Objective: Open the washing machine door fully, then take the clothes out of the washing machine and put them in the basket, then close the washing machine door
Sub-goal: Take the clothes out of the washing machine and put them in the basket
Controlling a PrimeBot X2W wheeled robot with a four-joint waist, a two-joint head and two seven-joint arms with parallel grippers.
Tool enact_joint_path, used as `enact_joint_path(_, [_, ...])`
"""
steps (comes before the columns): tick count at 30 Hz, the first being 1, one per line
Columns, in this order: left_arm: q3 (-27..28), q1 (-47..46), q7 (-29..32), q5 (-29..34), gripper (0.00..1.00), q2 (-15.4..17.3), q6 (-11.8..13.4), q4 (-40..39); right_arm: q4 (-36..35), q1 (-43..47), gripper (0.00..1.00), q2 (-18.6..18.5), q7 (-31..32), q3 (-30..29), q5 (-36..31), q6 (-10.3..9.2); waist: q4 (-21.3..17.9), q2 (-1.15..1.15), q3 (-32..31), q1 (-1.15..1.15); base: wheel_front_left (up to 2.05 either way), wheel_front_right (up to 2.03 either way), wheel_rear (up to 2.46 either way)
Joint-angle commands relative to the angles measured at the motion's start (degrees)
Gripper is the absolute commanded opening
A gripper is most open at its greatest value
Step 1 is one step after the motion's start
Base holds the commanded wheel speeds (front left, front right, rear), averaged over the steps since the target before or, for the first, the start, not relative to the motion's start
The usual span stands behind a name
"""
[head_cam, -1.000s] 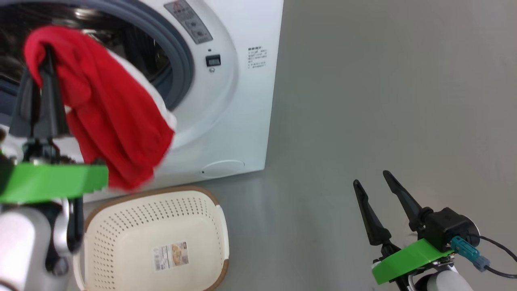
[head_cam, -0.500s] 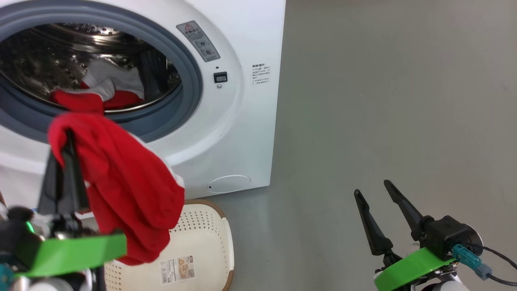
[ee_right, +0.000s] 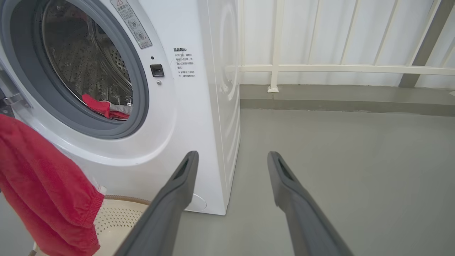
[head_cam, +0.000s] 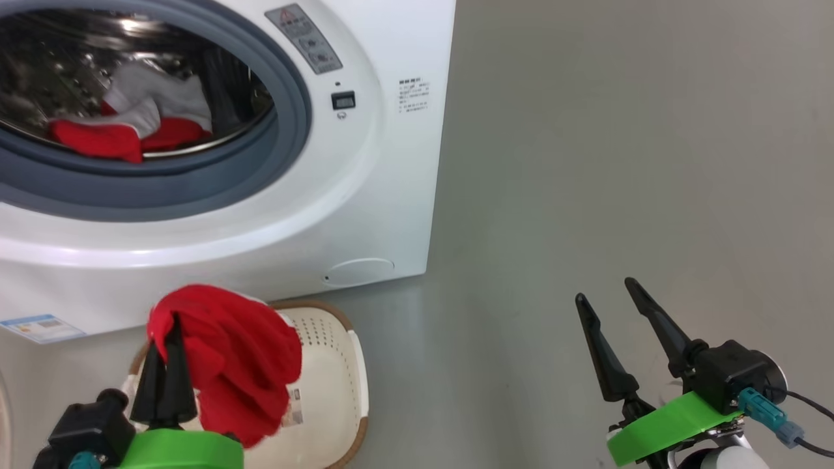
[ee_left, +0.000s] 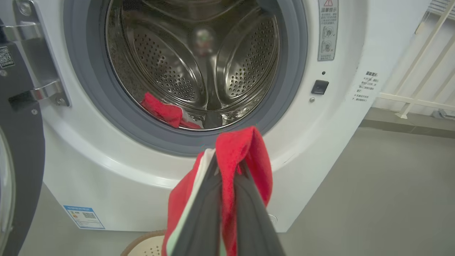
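Just below our left gripper, clamped on a red garment, sits the basket; our right gripper gapes open.

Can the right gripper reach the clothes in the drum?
Probably: the right gripper is open, the washing machine's mouth is unblocked, and the left gripper, holding a garment, is down by the basket.

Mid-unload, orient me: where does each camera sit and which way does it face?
Head view: up high, looking down at the washing machine, basket and floor; left gripper shut on the red garment, right gripper open.
Left wrist view: on the left wrist, facing the drum; its fingers pinch the garment.
Right wrist view: faces the machine's front and side between its open fingers.
All share drum and garment.
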Motion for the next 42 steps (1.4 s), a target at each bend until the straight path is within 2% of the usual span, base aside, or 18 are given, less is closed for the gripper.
enact_joint_path(1, [2.8, -2.2, -0.7, 0.0, 0.00, 0.2, -0.9, -0.5, -1.8, -2.2, 1.00, -0.4, -0.1, 1.0, -0.5, 0.20, -0.4, 0.00, 1.9, 0.00, 0.00, 0.00, 0.00])
enact_joint_path(10, [10.3, -7.0, -0.7, 3.1, 0.00, -5.6, -8.6, 12.1, -2.8, -5.0, 1.00, -0.4, -0.9, 1.2, -0.1, 0.20, -1.7, 0.00, 8.6, 0.00, 0.00, 0.00, 0.00])
enact_joint_path(18, [16.1, -9.6, -0.7, 6.0, 0.00, -7.8, -13.6, 23.4, -2.3, -7.5, 1.00, -0.4, -2.0, 1.4, 0.3, 0.20, -2.5, 0.00, 12.7, 0.00, 0.00, 0.00, 0.00])
enact_joint_path(24, [17.8, -10.9, -0.7, 6.8, 0.00, -8.2, -15.5, 29.9, -1.8, -8.6, 1.00, -0.4, -2.6, 1.6, 0.6, 0.20, -2.5, 0.00, 14.3, 0.00, 0.00, 0.00, 0.00])
enact_joint_path(28, [17.0, -12.2, -0.7, 5.7, 0.00, -8.3, -16.8, 36.2, -1.5, -9.2, 1.00, -0.4, -2.9, 1.7, 0.8, 0.20, -2.5, 0.00, 15.1, 0.00, 0.00, 0.00, 0.00])
enact_joint_path(39, [16.7, -16.7, -0.7, 4.4, 0.00, -8.3, -17.7, 47.3, -1.2, -10.3, 1.00, -0.4, -3.4, 1.7, 1.0, 0.20, -2.6, 0.00, 16.3, 0.00, 0.00, 0.00, 0.00])
enact_joint_path(40, [16.6, -17.0, -0.7, 4.2, 0.32, -8.3, -17.8, 48.0, -1.1, -10.3, 1.00, -0.4, -3.4, 1.7, 1.0, 0.20, -2.5, 0.00, 16.2, 0.00, 0.00, 0.00, 0.00])
enact_joint_path(41, [16.6, -17.4, -0.7, 4.1, 0.76, -8.3, -17.9, 48.5, -1.0, -10.3, 1.00, -0.4, -3.4, 1.7, 1.1, 0.20, -2.5, 0.00, 16.1, 0.00, 0.00, 0.00, 0.00])
enact_joint_path(42, [16.5, -17.7, -0.7, 4.0, 1.00, -8.3, -17.9, 49.0, -0.9, -10.3, 1.00, -0.4, -3.4, 1.7, 1.2, 0.20, -2.4, 0.00, 16.0, 0.00, 0.00, 0.00, 0.00])
